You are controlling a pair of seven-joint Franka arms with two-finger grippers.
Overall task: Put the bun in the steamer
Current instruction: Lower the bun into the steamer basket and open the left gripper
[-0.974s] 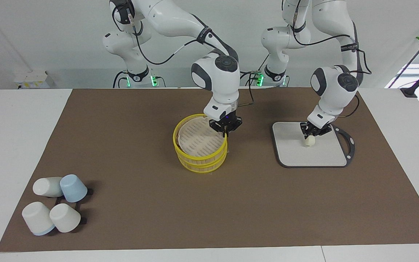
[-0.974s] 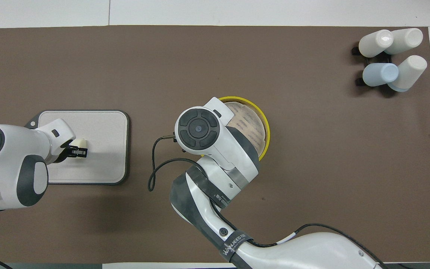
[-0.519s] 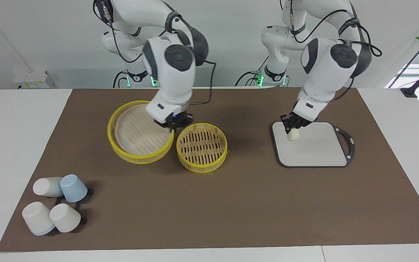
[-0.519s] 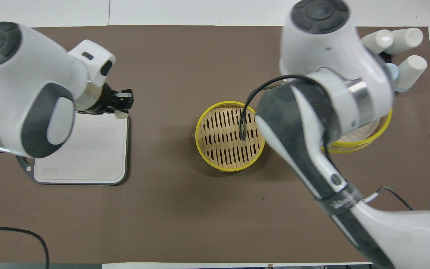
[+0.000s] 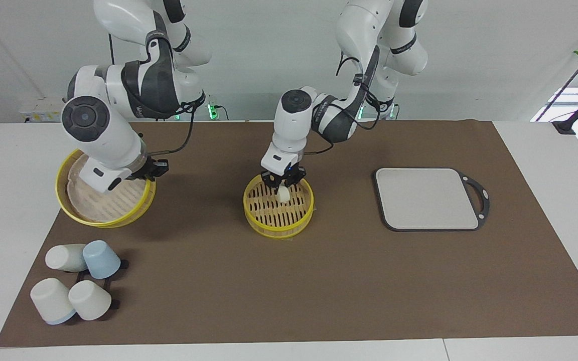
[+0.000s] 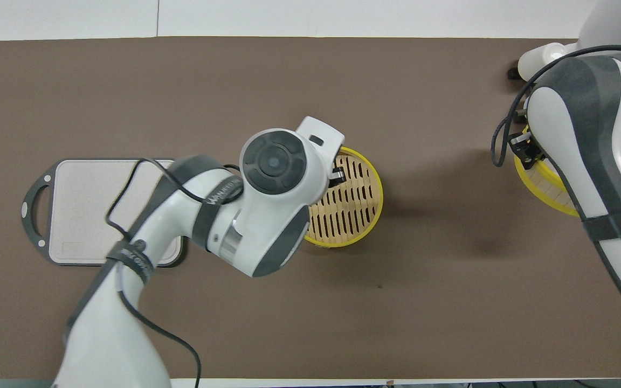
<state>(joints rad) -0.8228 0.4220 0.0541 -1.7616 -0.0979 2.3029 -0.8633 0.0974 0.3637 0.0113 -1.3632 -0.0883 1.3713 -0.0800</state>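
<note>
Bun over open steamer tier.
My left hand (image 5: pixel 283 186) pinches bun (image 5: pixel 283 194) inside steamer (image 5: pixel 278 223); right hand (image 5: pixel 154 169) grips lifted upper tier (image 5: pixel 102 219) w/ lid.

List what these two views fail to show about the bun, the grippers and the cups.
- Bun: hidden in the overhead view by the left arm's wrist; the facing view cannot settle whether it touches the steamer floor.
- Right gripper: fingers hidden by the arm overhead.
- Cups: overhead, mostly covered by the right arm.

White wall (image 5: pixel 494 60), white table (image 5: pixel 13 165), perhaps a window (image 5: pixel 570 95) at one edge.
</note>
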